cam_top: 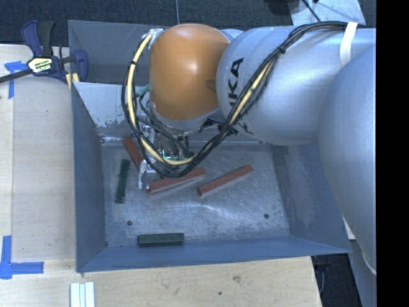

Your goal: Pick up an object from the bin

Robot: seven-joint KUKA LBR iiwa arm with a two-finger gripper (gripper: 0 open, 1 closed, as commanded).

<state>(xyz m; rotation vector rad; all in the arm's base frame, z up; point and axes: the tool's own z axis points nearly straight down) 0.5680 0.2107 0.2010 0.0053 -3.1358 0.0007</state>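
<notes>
My gripper (147, 174) hangs low in the left half of the bin, under the orange cover, right at the left end of a reddish-brown bar (179, 182) that lies flat on the floor. A second reddish-brown bar (224, 180) lies just to the right of it, slightly tilted. A third reddish-brown piece (132, 149) sticks out behind the gripper and is partly hidden by it. Just left of the gripper, a dark green bar (121, 181) lies lengthwise.
Another dark green bar (160, 239) lies against the front wall of the bin. The arm and its orange cover hang over the back and right of the bin and hide the floor there.
</notes>
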